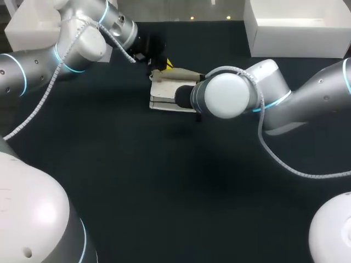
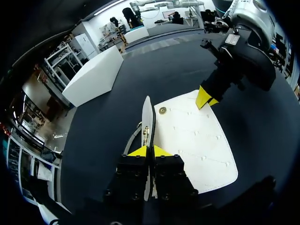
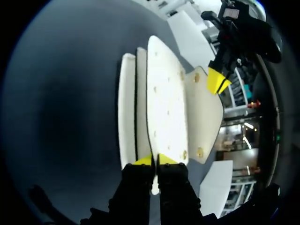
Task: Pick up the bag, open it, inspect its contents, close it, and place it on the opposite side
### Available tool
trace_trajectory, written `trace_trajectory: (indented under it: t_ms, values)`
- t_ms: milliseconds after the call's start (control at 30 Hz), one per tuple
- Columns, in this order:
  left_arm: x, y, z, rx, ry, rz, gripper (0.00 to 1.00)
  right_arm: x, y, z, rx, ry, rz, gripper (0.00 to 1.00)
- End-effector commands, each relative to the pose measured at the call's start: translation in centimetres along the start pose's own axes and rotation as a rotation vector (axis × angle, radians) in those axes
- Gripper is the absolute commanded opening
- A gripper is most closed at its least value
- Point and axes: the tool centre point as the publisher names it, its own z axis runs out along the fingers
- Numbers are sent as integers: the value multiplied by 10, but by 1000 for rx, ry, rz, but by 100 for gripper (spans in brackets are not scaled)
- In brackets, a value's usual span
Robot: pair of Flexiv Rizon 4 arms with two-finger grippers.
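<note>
The white bag (image 1: 164,94) is lying on the dark desk (image 1: 164,186), well apart from the white box (image 1: 296,24), with its flap (image 2: 148,117) standing lifted off the body. The left hand (image 2: 149,151) is pinching the flap's edge on the side away from the box, fingers nearly together. The right hand (image 3: 154,160) is clamping a thin panel edge on the box side.
</note>
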Motion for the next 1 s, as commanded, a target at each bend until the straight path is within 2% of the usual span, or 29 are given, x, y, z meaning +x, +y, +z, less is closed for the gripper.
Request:
trace_trajectory:
  t_ms: [33,200,233,267,333,367,433,467,633,733,800,867,933,1000]
  values:
    - [-9,0,1,-3,67,-10,0,2,-2,0,-4,-5,1,0]
    - [-3,-1,0,8,60,13,0,2,-2,0,-4,-5,1,0]
    - [-1,-1,1,6,52,26,26,2,-2,0,-4,-5,1,0]
    - [2,-1,2,3,51,26,44,2,-2,0,-4,-5,1,0]
    - [6,0,5,-11,32,39,69,2,-2,0,-4,-5,1,0]
    - [8,1,7,-12,30,34,77,2,-2,0,-4,-5,1,0]
    - [10,4,11,-41,0,33,87,2,-2,0,-4,-5,1,0]
    - [10,6,12,-44,-5,24,88,2,-2,0,-4,-5,1,0]
    - [11,12,18,-47,-33,-12,79,2,-2,0,-4,-5,1,0]
    - [10,14,22,-53,-35,-14,69,2,-2,0,-4,-5,1,0]
    - [7,16,27,-62,-35,-20,58,2,-2,0,-4,-5,1,0]
    - [3,19,32,-70,-32,-32,57,2,-2,0,-4,-5,1,0]
    - [-1,23,37,-80,-33,-49,50,2,-2,0,-4,-5,1,0]
    - [-4,26,41,-91,-30,-61,48,2,-2,0,-4,-5,1,0]
